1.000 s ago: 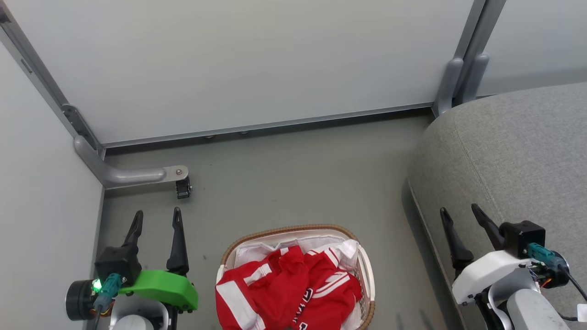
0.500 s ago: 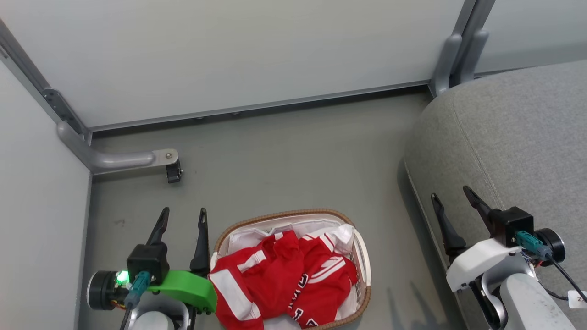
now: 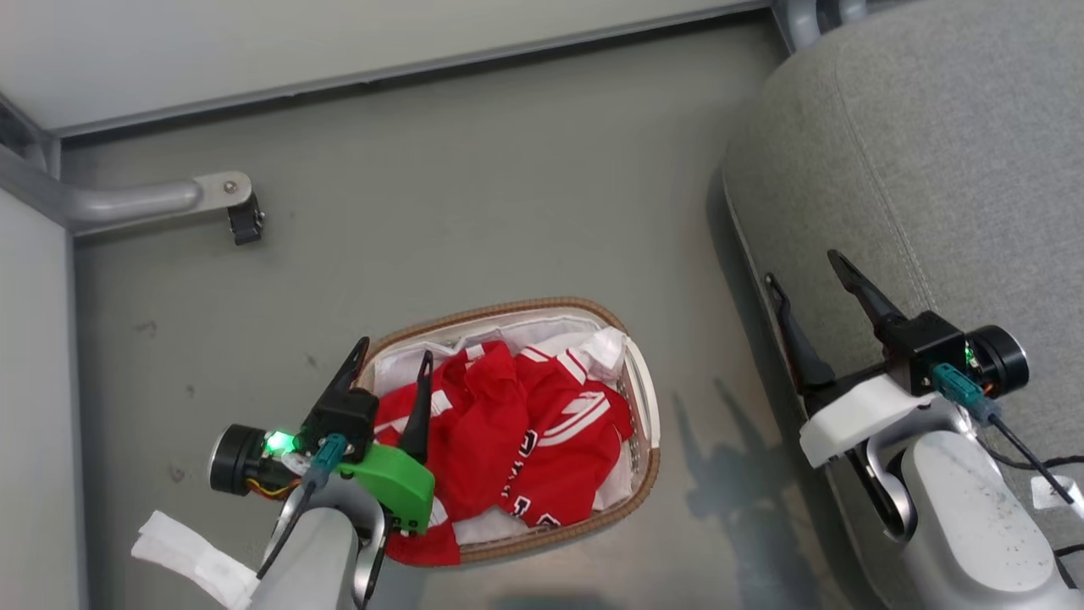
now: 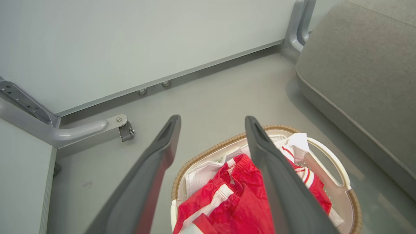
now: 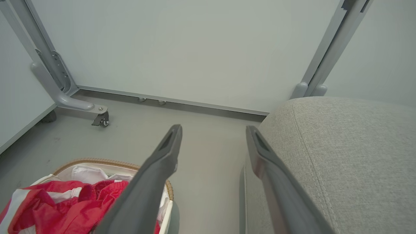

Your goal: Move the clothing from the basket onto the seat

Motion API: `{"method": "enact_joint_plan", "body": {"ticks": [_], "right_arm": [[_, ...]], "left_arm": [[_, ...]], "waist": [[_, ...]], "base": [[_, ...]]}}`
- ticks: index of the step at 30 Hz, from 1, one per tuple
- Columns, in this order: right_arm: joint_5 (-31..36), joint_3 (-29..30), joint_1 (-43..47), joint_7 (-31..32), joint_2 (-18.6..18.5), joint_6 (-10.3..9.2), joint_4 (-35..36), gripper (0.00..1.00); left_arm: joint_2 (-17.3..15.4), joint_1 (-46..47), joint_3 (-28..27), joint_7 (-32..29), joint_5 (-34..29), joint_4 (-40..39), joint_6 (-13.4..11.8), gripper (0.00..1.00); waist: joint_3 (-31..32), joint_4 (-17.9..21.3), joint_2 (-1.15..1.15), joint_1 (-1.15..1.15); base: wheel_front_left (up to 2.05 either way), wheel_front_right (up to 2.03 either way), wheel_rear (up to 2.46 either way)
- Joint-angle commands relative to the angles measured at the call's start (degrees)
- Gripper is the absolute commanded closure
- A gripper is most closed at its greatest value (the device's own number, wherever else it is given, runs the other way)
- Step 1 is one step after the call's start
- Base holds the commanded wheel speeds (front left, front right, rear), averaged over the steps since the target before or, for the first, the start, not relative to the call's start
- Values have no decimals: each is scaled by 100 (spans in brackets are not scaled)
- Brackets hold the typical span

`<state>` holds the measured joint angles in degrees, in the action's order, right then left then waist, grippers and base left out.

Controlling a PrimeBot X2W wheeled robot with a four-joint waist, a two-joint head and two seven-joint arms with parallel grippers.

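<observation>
Since the clothing [image 3: 525,424] is lying bunched in the basket [image 3: 508,307] on the floor [image 3: 508,169], with nothing yet on the seat [image 3: 931,169], the step in hand is being judged as a first reach by the left gripper [image 3: 395,349]. Its fingers are being held wide apart with nothing between them. In the head view one tip is being shown at the basket's left rim and the other over red fabric. In the left wrist view they are being pointed forward and only shallowly down, across the basket rather than into it. For a clean pick the wrist is probably being best pitched steeper, so that both tips are being brought onto a raised red fold near the heap's middle, clear of the white liner [image 3: 508,326] and the perforated wall. A deep bite is being advised, since slack cloth is likely to slip, and a second garment may be dragged along. The right gripper [image 3: 801,266] is being held at the seat's left edge, likewise wide and empty, well apart from the basket.
</observation>
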<state>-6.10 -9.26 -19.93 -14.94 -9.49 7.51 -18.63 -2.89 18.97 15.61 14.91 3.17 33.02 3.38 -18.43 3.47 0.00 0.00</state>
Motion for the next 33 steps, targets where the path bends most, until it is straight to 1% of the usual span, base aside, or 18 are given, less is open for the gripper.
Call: {"method": "enact_joint_plan", "body": {"ticks": [1, 8, 18, 20, 25, 33], "right_arm": [[64, -35, -137, -34, 10, -4, 53, 0], [-36, -345, -470, -33, 69, -5, 202, 0], [-89, -513, -730, -33, 208, -5, 458, 0], [-70, -540, -775, -33, 216, -5, 514, 0], [-95, -648, -840, -33, 262, -5, 603, 0], [-120, -627, -814, -33, 332, -5, 646, 0]], "left_arm": [[-18, 211, 46, 34, -68, 141, 52, 0], [-21, 799, 259, 26, -17, 879, 205, 0], [-35, 1497, 473, 26, -92, 1907, 268, 0], [-38, 1628, 403, 25, 6, 2179, 271, 0], [-93, 1897, 411, 26, 16, 2675, 295, 0], [-114, 2226, 432, 23, 26, 3364, 146, 0]], "waist": [[-703, 390, 0, 0], [-1449, 727, 0, 0], [-2273, 1055, 0, 0], [-2415, 1094, 0, 0], [-2653, 1205, 0, 0], [-2837, 1278, 0, 0]], "base": [[0, 0, 0], [0, 0, 0], [0, 0, 0], [0, 0, 0], [0, 0, 0], [0, 0, 0]]}}
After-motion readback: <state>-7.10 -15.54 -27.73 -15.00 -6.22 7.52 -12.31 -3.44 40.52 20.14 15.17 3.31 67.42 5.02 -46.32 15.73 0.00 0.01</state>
